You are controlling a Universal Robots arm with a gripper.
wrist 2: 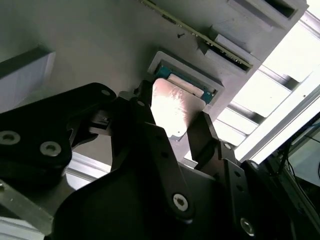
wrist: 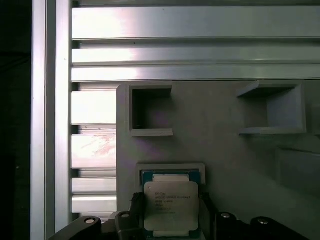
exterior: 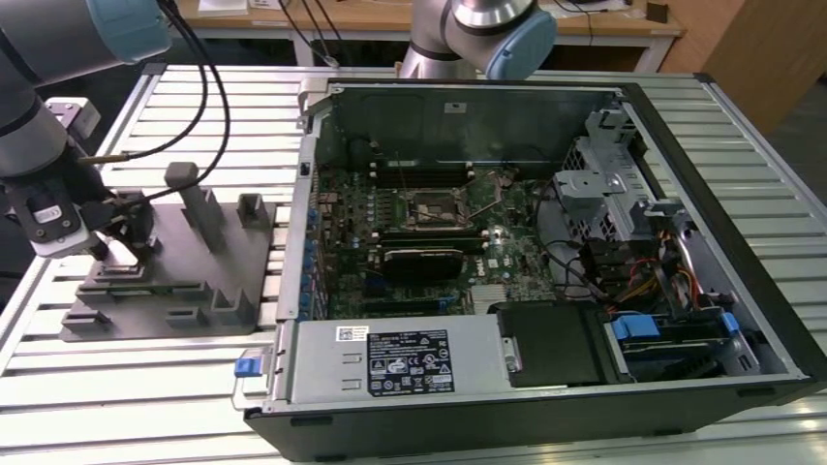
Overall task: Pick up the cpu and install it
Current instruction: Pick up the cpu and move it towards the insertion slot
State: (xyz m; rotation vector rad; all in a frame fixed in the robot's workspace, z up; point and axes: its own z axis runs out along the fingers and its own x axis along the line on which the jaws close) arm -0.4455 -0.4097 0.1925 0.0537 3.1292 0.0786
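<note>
- Slatted metal desk [exterior: 723,126]: it carries the whole job, with the open computer case [exterior: 517,426] on the exterior view's right and the grey holder [exterior: 168,291] with upright posts on its left
- Computer case: it lies on its side with the motherboard [exterior: 510,257] exposed; nothing of the install shows as done here
- Grey holder: the arm [exterior: 33,126] reaches down over its far-left part, well apart from the case
- Socket [exterior: 433,203]: a dark square with a metal frame near the middle of the board; it looks unfilled, so the seating step is judged not yet done
- Gripper [exterior: 114,242]: low over the holder; in the second wrist view its jaws are clamped on two opposite edges of the cpu [wrist 2: 175,107], one black finger [wrist 2: 145,115] on each side
- Cpu: pale silver top facing up and held in the jaws, it sits at the square recess [wrist: 170,174] near the holder's edge, half covering it in the first wrist view [wrist: 171,207]
- Progress, as judged: the grasp is made and the pick-up is under way; whether the chip is fully clear of its recess cannot be told, and the carry to the case is not yet done
</note>
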